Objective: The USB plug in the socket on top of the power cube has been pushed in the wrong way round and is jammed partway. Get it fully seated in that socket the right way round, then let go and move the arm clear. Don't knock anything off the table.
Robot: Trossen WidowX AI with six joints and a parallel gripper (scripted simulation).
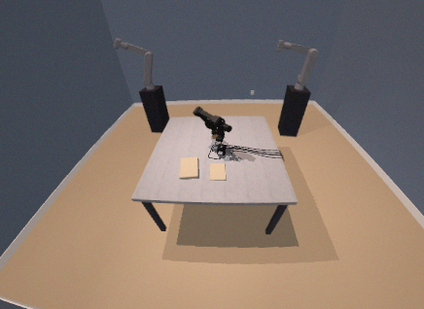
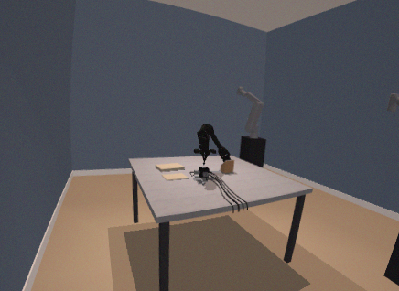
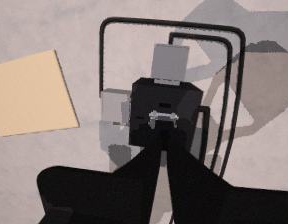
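The power cube is black and stands on the table, with grey plugs in its sides; one grey plug points away from the arm in the wrist view. My gripper points down over the top of the cube, its fingers nearly together. It is shut on the USB plug, whose dark body is mostly hidden by the fingertips. A small bright metal part shows just ahead of the fingertips, over the cube's top. Whether the plug touches the socket, and which way round it is, cannot be told.
Two pale flat pads lie on the table. Black cables run from the cube over the table edge. A brown block stands near the arm base.
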